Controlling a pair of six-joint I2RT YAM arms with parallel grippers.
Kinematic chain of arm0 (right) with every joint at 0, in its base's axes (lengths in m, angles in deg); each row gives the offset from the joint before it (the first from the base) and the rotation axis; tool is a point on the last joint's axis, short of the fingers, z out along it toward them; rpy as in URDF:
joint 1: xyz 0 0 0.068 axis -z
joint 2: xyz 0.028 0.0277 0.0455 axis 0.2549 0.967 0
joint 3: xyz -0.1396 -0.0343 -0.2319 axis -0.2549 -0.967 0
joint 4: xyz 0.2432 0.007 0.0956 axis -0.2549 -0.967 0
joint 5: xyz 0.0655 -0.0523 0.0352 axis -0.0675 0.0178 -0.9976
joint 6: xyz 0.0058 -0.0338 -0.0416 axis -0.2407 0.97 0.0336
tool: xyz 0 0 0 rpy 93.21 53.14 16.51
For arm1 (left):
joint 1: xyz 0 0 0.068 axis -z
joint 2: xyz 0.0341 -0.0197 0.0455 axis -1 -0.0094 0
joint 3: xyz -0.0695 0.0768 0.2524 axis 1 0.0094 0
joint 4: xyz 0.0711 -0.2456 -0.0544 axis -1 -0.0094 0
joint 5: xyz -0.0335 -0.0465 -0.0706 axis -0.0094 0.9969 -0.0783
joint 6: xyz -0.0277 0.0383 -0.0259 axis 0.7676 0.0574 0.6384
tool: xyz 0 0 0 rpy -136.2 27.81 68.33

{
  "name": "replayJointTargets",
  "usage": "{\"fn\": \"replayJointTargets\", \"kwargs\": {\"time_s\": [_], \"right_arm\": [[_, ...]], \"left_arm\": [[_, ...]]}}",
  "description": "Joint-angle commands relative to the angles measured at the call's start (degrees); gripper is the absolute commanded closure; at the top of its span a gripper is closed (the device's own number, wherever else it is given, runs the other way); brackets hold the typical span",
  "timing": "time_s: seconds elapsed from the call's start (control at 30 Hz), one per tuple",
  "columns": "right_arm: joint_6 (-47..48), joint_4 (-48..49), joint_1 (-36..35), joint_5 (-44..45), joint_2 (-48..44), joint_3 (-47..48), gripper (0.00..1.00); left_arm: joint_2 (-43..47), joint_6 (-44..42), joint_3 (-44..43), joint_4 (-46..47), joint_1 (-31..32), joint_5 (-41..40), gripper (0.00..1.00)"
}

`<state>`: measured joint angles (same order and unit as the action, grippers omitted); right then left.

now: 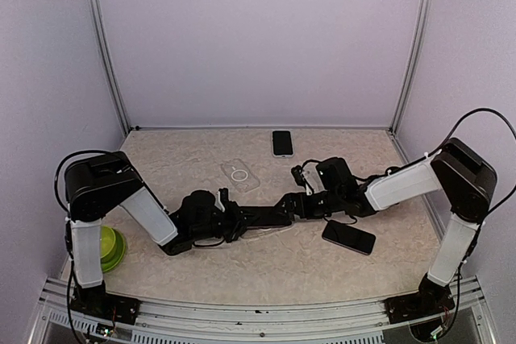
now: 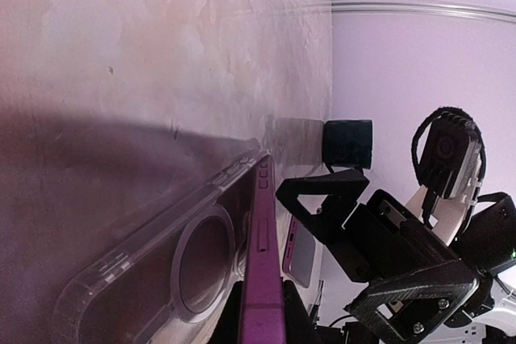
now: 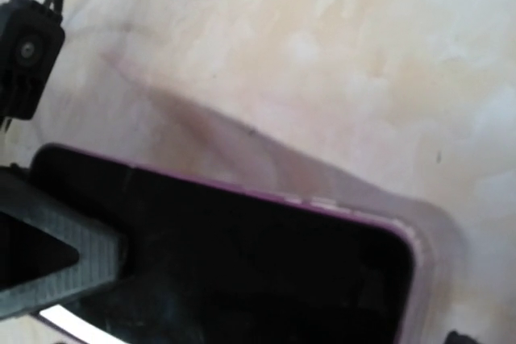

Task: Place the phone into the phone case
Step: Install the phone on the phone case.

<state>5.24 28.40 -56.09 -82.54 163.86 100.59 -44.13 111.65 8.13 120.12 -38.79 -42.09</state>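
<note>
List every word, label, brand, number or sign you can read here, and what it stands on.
None can be read. The purple phone, the clear case with its plain ring, the back phone, the near phone and the green bowl show no legible marking.

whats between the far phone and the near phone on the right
The right arm's wrist lies between the far phone and the near phone; the top view shows it.

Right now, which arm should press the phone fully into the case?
Probably right: the right gripper is open and free, facing the screen of the purple phone. The left gripper is shut on that phone, steadying it against the clear case.
</note>
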Motion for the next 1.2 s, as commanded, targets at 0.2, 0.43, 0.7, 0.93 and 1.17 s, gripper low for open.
{"fn": "replayJointTargets", "kwargs": {"time_s": [0.2,0.43,0.7,0.93,1.17], "right_arm": [[0.9,-2.0,2.1,-1.4,-5.1,-2.2,0.00],[1.4,-2.3,2.7,-3.6,-6.3,-2.6,0.00],[0.9,0.9,2.7,-7.4,-7.4,-4.2,0.00],[0.2,0.7,2.6,-7.5,-6.8,-4.4,0.00],[0.0,0.1,2.7,-6.1,-6.5,-4.9,0.00]], "left_arm": [[8.4,-9.4,1.4,-4.8,-0.4,2.5,1.00],[12.5,-12.1,2.3,-4.6,0.4,2.8,1.00],[13.8,-13.4,3.2,-3.9,1.3,2.9,1.00],[13.1,-12.2,3.5,-5.7,1.5,1.8,1.00],[11.6,-11.3,1.0,-12.5,0.7,3.1,1.00]]}}
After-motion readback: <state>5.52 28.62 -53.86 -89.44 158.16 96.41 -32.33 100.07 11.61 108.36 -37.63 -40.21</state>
